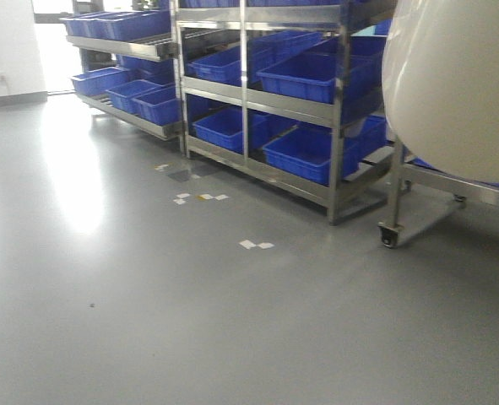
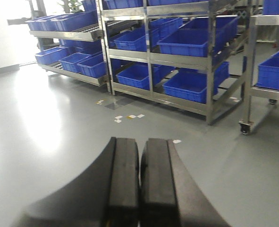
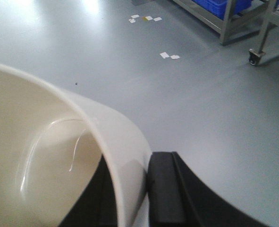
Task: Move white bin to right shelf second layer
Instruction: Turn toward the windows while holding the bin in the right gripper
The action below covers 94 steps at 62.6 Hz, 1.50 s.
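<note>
Glossy grey floor, paper scraps scattered. Steel multi-tier racks ahead, holding blue rectangular plastic crates. Glossy cream-white plastic bin airborne at upper right of front view, in front of wheeled steel rack. Right pincer pinching bin wall at rim. Left pincer pressed together, empty. Step, judged: carrying. Next: line bin up with right rack's second level (not discernible here), clear front edge.
</note>
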Available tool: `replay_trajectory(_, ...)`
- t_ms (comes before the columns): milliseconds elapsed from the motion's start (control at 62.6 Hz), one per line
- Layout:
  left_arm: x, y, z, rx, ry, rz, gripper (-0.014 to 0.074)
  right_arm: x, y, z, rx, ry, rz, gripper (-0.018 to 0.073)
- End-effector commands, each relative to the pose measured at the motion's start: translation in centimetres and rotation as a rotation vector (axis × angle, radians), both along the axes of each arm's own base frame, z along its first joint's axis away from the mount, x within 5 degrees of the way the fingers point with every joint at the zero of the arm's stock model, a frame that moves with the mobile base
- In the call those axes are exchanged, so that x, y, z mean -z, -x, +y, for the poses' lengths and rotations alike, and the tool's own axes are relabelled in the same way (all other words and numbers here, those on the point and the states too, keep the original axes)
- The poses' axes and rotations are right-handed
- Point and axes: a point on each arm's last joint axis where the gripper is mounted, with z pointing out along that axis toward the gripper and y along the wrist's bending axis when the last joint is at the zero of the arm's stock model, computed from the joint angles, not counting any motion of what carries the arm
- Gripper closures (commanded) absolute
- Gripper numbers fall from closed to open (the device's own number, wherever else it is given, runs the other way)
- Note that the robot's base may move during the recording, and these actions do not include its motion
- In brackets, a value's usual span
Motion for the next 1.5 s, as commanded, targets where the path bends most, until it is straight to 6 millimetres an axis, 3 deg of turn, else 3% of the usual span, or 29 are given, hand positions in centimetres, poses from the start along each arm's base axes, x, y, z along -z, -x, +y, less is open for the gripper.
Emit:
replay_trajectory(0, 0.39, -0.03, 0.02, -0.002, 0.006, -0.062, 0.0512, -1.95, -0.1, 0.1, -0.014, -0.041, -0.127, 0.0506)
replay_trajectory(1484, 0.39, -0.03, 0.02, -0.002, 0.006, -0.062, 0.0512, -1.95, -0.1, 0.1, -0.014, -0.041, -0.127, 0.0506)
